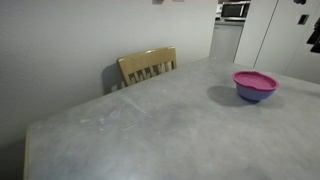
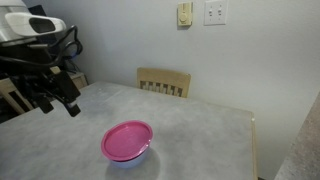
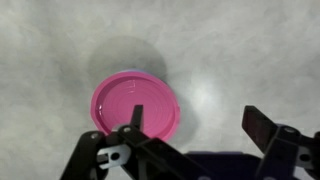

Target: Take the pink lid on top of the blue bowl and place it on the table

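The pink lid (image 1: pixel 255 80) lies on top of the blue bowl (image 1: pixel 254 95) on the grey table (image 1: pixel 150 130). In an exterior view the lid (image 2: pixel 127 140) covers the bowl (image 2: pixel 134 158), of which only a blue edge shows. My gripper (image 2: pixel 58 102) hangs open above the table, to the side of the lid and apart from it. In the wrist view the lid (image 3: pixel 135 106) lies below, left of centre, with my open gripper (image 3: pixel 198 120) high above it and empty. The bowl is hidden under the lid there.
A wooden chair (image 1: pixel 148 66) stands at the table's far edge and shows again in an exterior view (image 2: pixel 164 81). Behind it is a white wall with switch plates (image 2: pixel 214 12). The table edge (image 2: pixel 252 140) runs well away from the bowl.
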You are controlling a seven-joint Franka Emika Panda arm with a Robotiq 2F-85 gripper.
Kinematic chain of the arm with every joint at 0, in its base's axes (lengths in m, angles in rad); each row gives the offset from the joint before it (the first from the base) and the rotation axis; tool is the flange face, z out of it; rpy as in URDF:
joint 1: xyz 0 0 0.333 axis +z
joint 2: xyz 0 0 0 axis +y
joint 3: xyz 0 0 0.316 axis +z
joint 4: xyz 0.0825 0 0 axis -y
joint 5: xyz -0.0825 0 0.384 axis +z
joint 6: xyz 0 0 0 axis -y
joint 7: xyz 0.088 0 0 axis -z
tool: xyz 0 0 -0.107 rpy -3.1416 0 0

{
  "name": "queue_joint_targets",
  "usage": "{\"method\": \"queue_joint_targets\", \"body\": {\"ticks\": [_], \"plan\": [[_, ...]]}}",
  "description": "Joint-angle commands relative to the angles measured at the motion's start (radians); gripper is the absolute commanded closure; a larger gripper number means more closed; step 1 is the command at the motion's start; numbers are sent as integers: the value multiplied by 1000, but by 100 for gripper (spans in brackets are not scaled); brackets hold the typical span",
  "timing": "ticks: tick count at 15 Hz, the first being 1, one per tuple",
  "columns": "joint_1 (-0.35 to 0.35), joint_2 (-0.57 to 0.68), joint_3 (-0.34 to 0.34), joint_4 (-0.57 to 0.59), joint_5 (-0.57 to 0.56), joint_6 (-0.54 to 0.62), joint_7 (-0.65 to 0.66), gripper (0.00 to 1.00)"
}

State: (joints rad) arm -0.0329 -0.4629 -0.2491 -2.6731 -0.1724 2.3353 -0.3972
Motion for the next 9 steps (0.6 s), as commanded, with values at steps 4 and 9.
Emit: {"method": "queue_joint_targets", "body": {"ticks": [4,9], "plan": [[10,211,-68,61,22,188,-313,0],[-23,238,-15,62,15,214,-305,0]]}}
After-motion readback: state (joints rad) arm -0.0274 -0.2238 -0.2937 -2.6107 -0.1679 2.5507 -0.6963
